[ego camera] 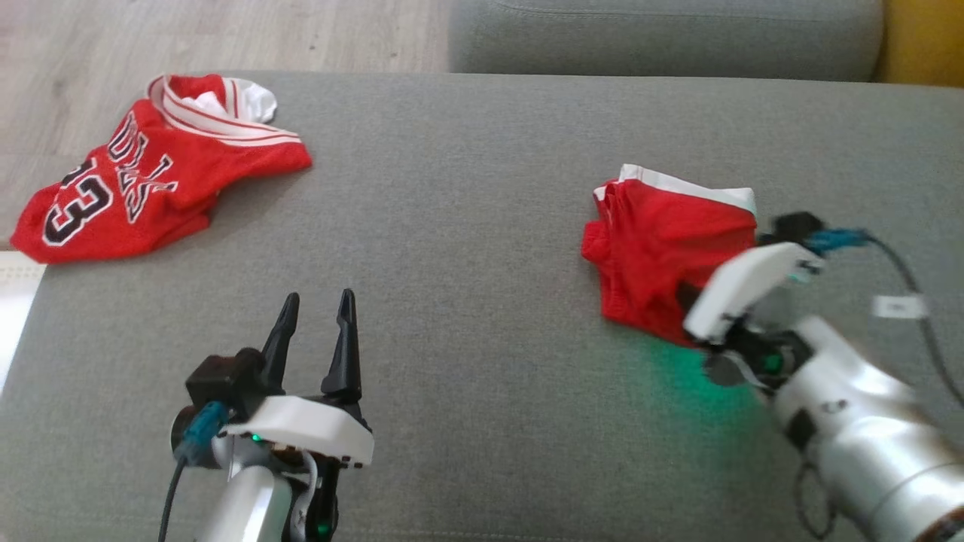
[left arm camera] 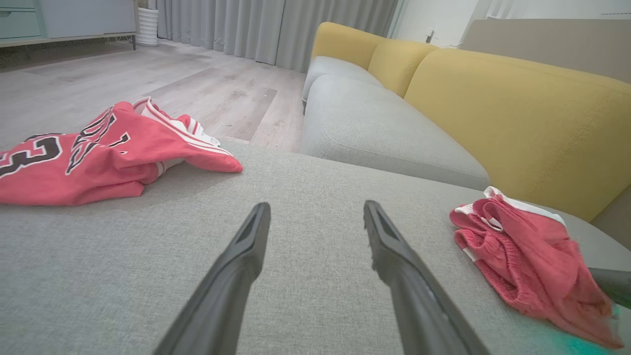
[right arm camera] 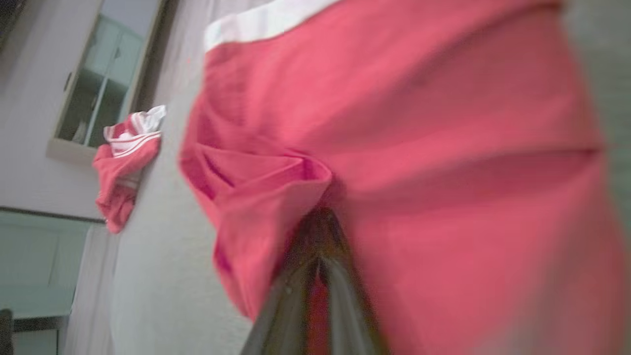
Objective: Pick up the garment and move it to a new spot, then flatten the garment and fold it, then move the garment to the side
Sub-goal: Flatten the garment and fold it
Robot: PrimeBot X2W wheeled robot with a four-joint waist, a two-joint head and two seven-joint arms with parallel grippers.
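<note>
"Red jersey is lying crumpled at the far-left corner of the grey seat cushion. Black number and letters are facing up, and white-striped trim is bunching along its top edge. Logging that?"

"Logging. Wood floor is showing beyond that corner. Next?"

"Left gripper is hovering low over the cushion near the front edge, right of the jersey and well apart from it. Fingers are standing wide, gripping nothing. Left wrist view is agreeing: both dark fingers are spreading over bare grey fabric."

"Middle?"

"Bare grey weave is stretching between the two arms. Then the task piece: red shorts are sitting in a folded heap on the right half of the cushion. A white band is running along the far edge, and they're well apart from the jersey."

"Right hand?"

"Right gripper is pinching the near lower edge of the shorts — fingers pressing together with a strip of red cloth between them, a fold puckering just at the tips. From the head view its white housing is covering the fingers and blurring a bit. A green glow is falling on the cushion beside it."

"Lifted?"

"Cannot tell — left wrist view is showing the shorts resting on the cushion, yellow backrest rising behind them."
</note>
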